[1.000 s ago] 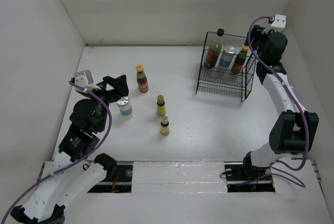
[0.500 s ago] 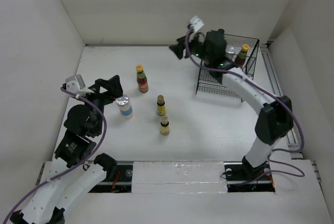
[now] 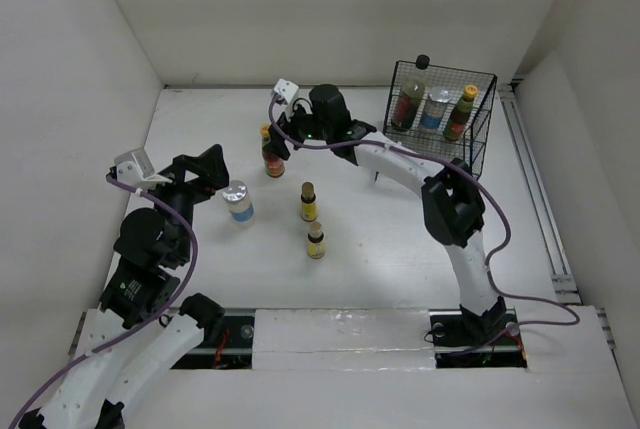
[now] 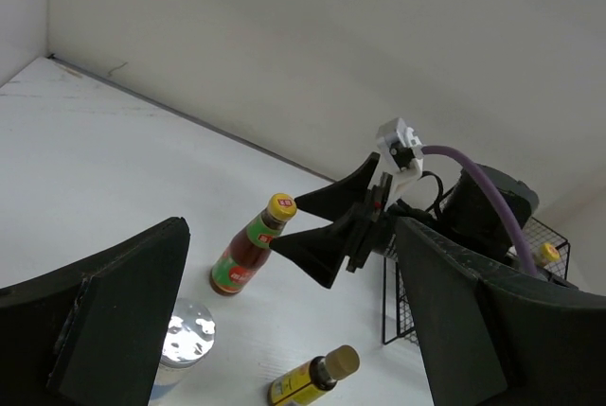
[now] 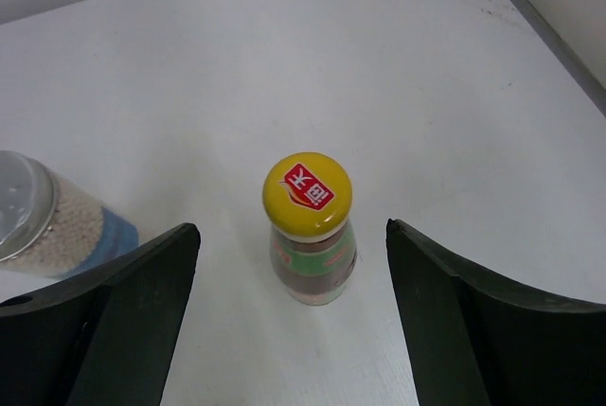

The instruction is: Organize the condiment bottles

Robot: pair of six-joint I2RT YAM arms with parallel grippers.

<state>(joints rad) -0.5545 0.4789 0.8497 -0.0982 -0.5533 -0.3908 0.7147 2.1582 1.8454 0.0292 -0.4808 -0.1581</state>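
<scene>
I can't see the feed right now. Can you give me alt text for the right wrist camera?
A yellow-capped sauce bottle stands upright on the white table, centred in the open right hand and touching neither finger. A silver-lidded jar shows at the left edge, cut off by the frame.

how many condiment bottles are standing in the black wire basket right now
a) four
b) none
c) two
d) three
d: the top view shows three inside the basket: the tall black-capped bottle, a silver-lidded jar and a yellow-capped sauce bottle.
</scene>
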